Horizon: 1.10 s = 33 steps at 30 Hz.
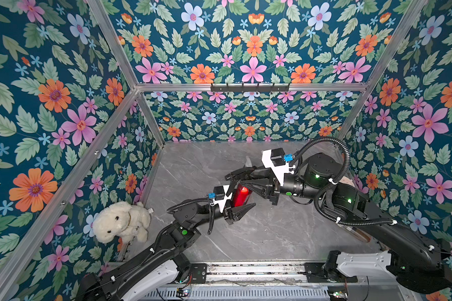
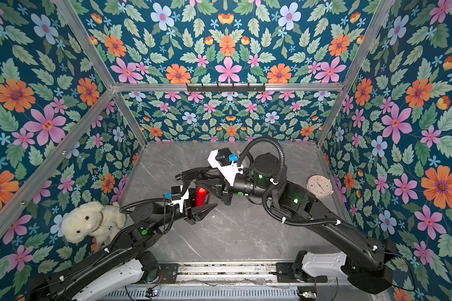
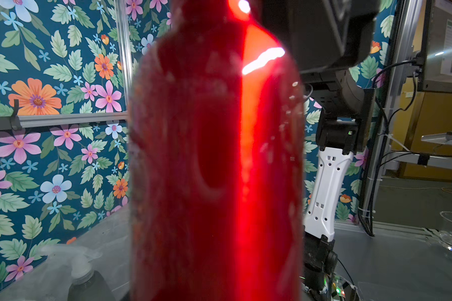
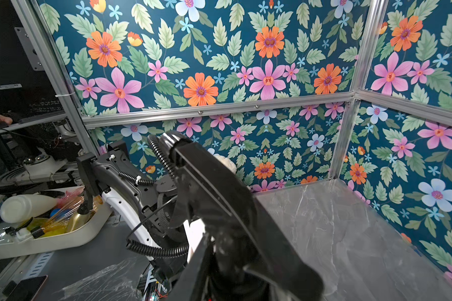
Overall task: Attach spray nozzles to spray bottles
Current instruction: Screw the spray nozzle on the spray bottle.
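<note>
The red bottle (image 3: 214, 156) stands upright, clamped between the left fingers (image 1: 242, 209); the right fingers (image 1: 259, 188) are closed on the black nozzle (image 4: 214, 192) at its top.

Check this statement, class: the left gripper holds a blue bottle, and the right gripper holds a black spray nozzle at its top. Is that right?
Not quite: the left wrist view shows a red bottle, not blue. The rest stands: the left gripper holds it, and the right gripper holds the black spray nozzle at its top.
</note>
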Motion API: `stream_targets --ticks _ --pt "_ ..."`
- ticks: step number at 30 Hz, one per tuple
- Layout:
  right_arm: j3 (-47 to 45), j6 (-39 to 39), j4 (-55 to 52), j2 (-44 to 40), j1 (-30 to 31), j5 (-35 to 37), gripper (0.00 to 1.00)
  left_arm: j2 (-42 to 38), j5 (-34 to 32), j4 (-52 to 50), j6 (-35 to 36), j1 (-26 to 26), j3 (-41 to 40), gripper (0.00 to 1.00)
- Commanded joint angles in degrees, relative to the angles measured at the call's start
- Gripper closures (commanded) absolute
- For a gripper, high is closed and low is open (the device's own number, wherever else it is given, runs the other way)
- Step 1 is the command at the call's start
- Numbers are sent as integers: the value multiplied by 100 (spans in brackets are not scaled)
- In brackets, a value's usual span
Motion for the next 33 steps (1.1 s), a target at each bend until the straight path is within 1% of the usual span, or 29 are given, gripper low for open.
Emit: stream_targets --ticks 1,7,13,17,22,26,29,33 --pt "-126 419 279 2 21 -198 80 4 -209 857 -185 4 -44 100" --pt "141 700 184 185 16 -294 80 -70 -266 853 -157 0 -85 100" --pt "2 709 318 106 68 -86 80 -179 -312 783 -102 3 -133 100" --pt "112 641 201 150 68 -59 79 -183 -341 769 -90 4 -132 100" --pt "-185 800 674 81 70 -73 80 -260 -500 934 -113 12 -239 100" --pt "-184 895 818 130 113 -58 80 -288 -635 1047 -135 11 -278 100" --pt "-254 938 952 132 234 102 81 -370 -776 1120 -135 13 -325 100" --pt "-311 914 1006 232 532 500 82 -446 -986 1093 -95 12 -326 100"
